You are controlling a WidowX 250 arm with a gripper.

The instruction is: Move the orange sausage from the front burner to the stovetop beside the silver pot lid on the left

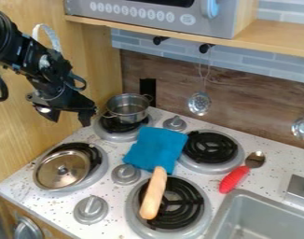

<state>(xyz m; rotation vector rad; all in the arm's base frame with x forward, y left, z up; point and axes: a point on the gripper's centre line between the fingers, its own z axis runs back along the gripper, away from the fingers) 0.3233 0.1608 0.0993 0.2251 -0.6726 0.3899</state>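
Pot sits upright on the far-left burner in my camera view, its open top facing up, its long axis through the two side handles running from near left to far right; I can't make out any contents. My gripper hangs left of it, fingers spread, touching nothing. I also see the round metal lid on the near-left burner and the blue cloth between the burners.

A speckled white stovetop bears a pot, lid, blue cloth, tan oblong item and red-handled spoon.
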